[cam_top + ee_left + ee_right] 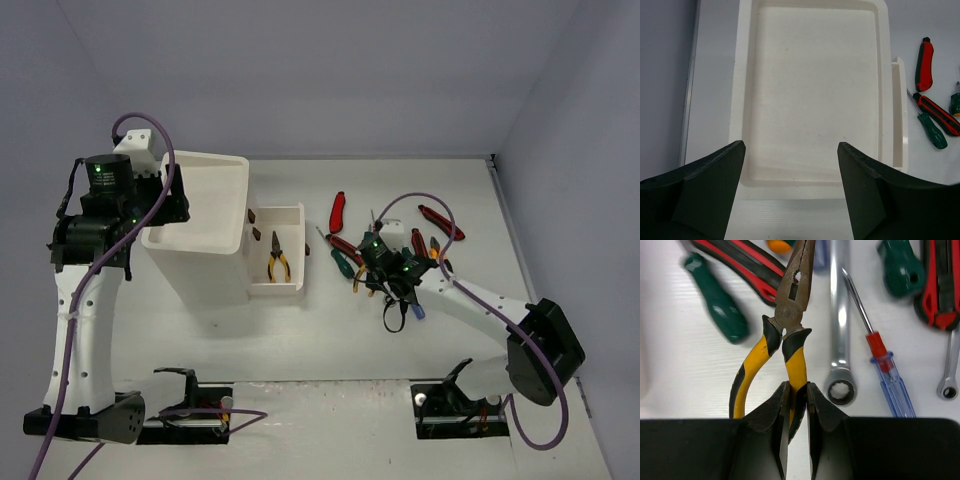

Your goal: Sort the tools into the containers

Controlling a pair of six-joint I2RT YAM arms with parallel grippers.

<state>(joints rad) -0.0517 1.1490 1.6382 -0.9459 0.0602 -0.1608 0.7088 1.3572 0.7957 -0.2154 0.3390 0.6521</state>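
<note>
White table [330, 340] (pale walls [350, 70] around it).

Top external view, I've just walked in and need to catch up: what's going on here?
The right pincer is shut on one handle of the yellow-and-black needle-nose pliers, amid the loose hand tools. The left pincer hangs open above the shallow white plastic tray, which is bare. Another yellow-handled pair of pliers lies in the pulled-out white drawer.
</note>
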